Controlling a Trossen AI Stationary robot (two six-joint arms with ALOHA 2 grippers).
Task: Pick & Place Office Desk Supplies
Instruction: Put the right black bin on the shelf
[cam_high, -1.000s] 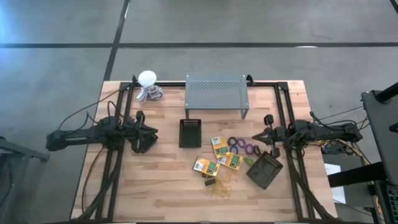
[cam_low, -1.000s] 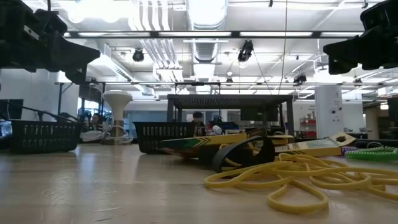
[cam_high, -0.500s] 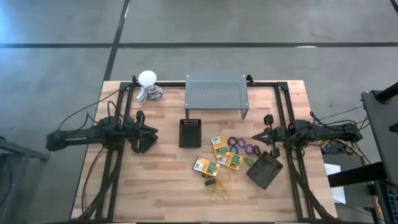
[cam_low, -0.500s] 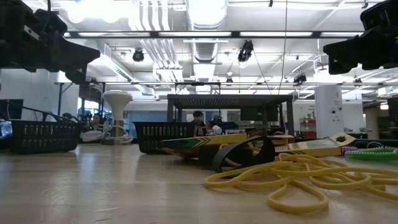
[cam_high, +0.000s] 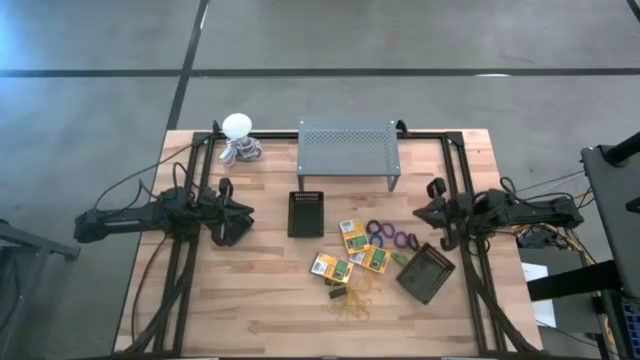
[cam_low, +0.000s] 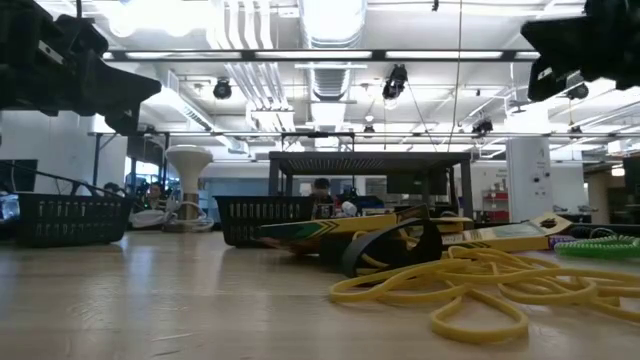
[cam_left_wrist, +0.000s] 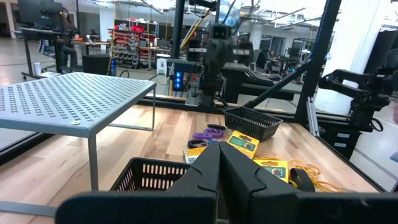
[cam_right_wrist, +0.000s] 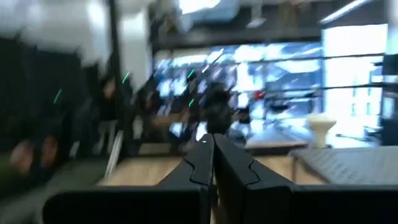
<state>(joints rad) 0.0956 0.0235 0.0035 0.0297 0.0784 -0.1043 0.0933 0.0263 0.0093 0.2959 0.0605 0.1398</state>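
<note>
From above, the left claw (cam_high: 243, 213) hangs closed and empty over the worktop (cam_high: 260, 300), and the right claw (cam_high: 420, 212) likewise, near the purple rings (cam_high: 398, 239). Crayon boxes (cam_high: 352, 236) lie mid-worktop beside two black baskets (cam_high: 306, 213). At worktop level, yellow rubber bands (cam_low: 480, 285) sprawl nearest (tangled). Each wrist view shows its fingers (cam_left_wrist: 221, 171) pressed together.

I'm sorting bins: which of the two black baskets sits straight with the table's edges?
The narrow black basket just in front of the grey stand, mid-table. It lies square to the table; the other basket, at the right by the crayon boxes, is turned diagonally.
</note>
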